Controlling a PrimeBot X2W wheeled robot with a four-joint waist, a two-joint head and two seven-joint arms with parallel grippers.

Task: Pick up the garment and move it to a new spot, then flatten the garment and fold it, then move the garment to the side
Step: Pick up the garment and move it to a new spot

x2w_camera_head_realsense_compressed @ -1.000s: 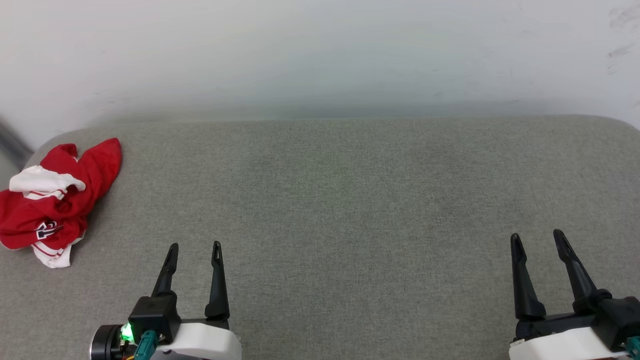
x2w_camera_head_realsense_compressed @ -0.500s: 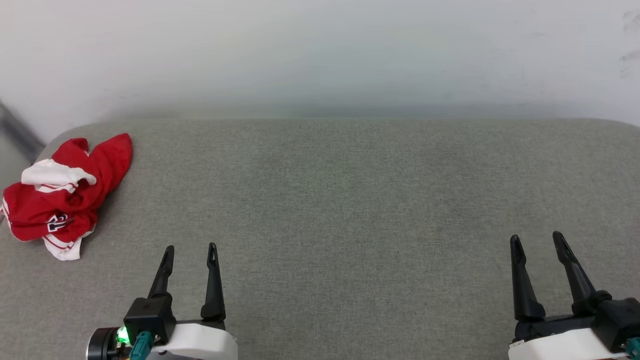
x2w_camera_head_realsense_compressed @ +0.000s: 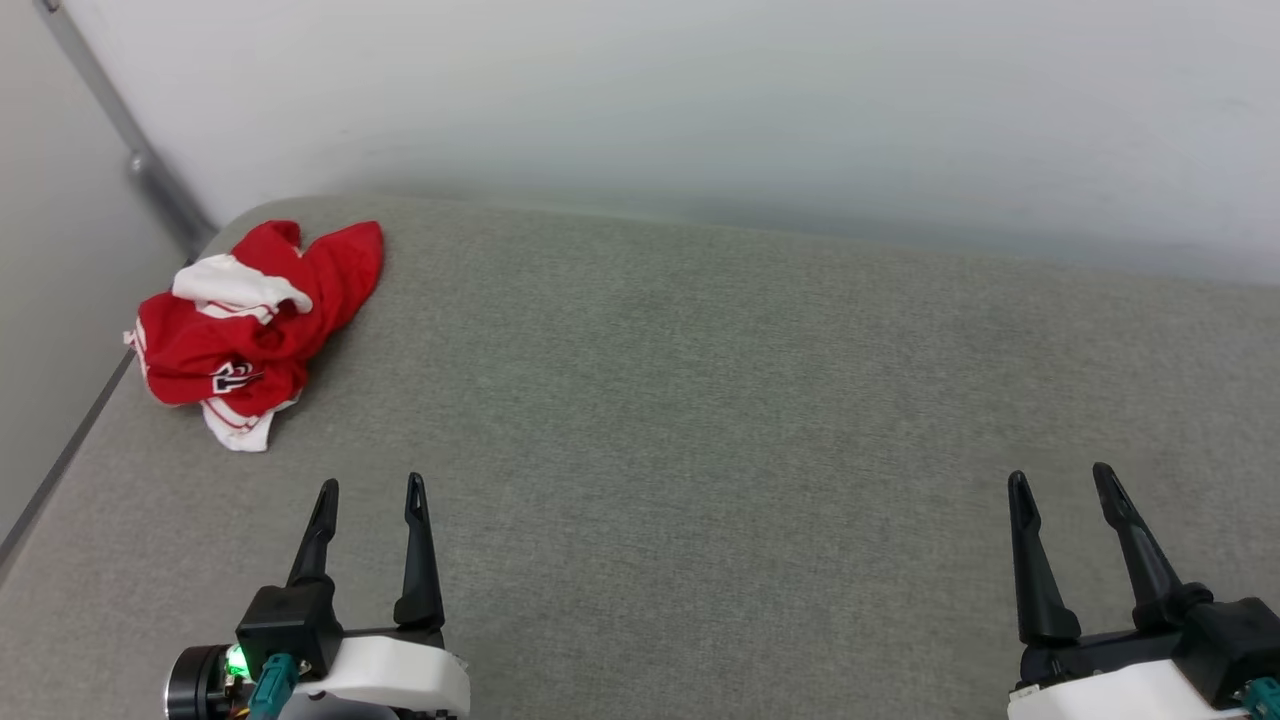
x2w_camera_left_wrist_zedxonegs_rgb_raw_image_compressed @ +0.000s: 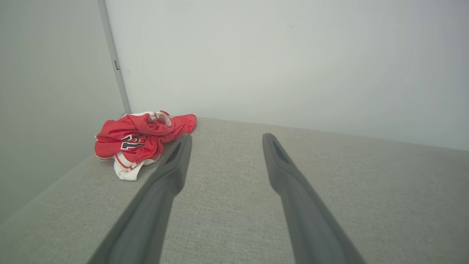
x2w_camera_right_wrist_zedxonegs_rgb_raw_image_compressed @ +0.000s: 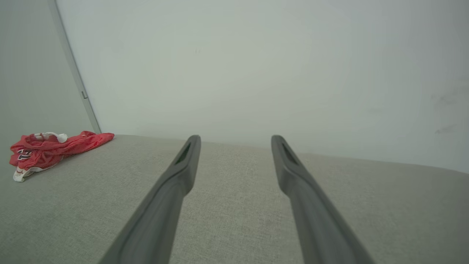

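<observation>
Head view is showing the garment [x2w_camera_head_realsense_compressed: 255,325] lying crumpled at the far left corner of the grey padded surface [x2w_camera_head_realsense_compressed: 700,400], well apart from the left gripper [x2w_camera_head_realsense_compressed: 371,482] and the right gripper [x2w_camera_head_realsense_compressed: 1059,473], both hovering nearer the robot with jaws spread, grasping nothing.

The head camera has swung toward the robot's left, and the whole scene has shifted rightward in that view. The garment [x2w_camera_head_realsense_compressed: 258,325] now lies closer to the left gripper [x2w_camera_head_realsense_compressed: 371,482], ahead of it and to its left. A wall post [x2w_camera_head_realsense_compressed: 132,158] has come into view beyond the garment. The left gripper appears to have turned with the camera.
</observation>
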